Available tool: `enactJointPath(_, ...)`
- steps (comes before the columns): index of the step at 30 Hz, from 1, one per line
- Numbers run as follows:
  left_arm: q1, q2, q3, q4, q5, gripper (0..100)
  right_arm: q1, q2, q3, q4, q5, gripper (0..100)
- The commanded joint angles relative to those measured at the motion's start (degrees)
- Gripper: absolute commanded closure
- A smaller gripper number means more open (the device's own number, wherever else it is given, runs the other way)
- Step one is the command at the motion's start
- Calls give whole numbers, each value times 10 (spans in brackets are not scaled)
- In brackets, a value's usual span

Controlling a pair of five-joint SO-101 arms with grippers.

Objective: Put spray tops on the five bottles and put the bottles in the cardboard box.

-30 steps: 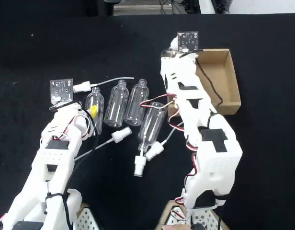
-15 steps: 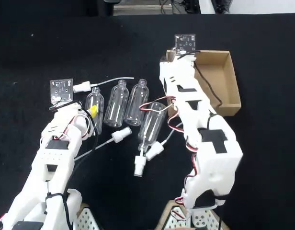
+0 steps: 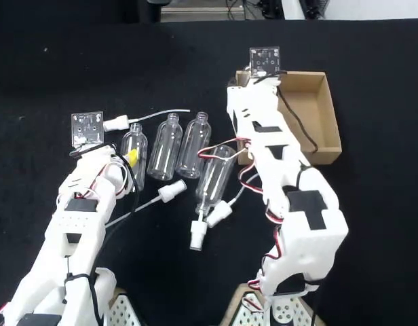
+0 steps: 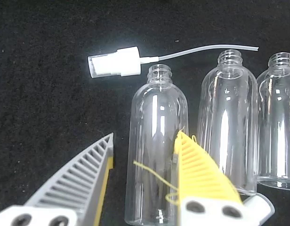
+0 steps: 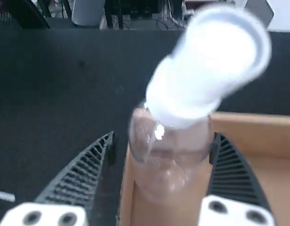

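Here, capped bottle (image 5: 169,157) at cardboard box (image 3: 329,117) corner.

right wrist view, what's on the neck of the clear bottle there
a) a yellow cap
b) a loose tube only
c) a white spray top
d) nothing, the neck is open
C: the bottle carries a white spray top on its neck, and it sits at the edge of the cardboard box.
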Motion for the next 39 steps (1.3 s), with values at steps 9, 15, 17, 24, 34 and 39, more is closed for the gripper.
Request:
enactJointPath(9, -2, -3, -5, -12, 0, 798, 18, -145, -2, 197, 3, 726)
enactJointPath(15, -2, -3, -5, -12, 0, 798, 21, -146, -25, 253, 3, 891)
enactJointPath(17, -2, -3, -5, -12, 0, 798, 29, -136, -45, 279, 2, 995)
enactJointPath(24, -2, -3, -5, -12, 0, 798, 41, -62, -152, 396, 2, 988)
enactJointPath(34, -2, -3, -5, -12, 0, 798, 40, 28, -232, 421, 3, 988)
enactJointPath(39, -2, -3, -5, -12, 0, 798, 40, 34, -227, 388, 3, 988)
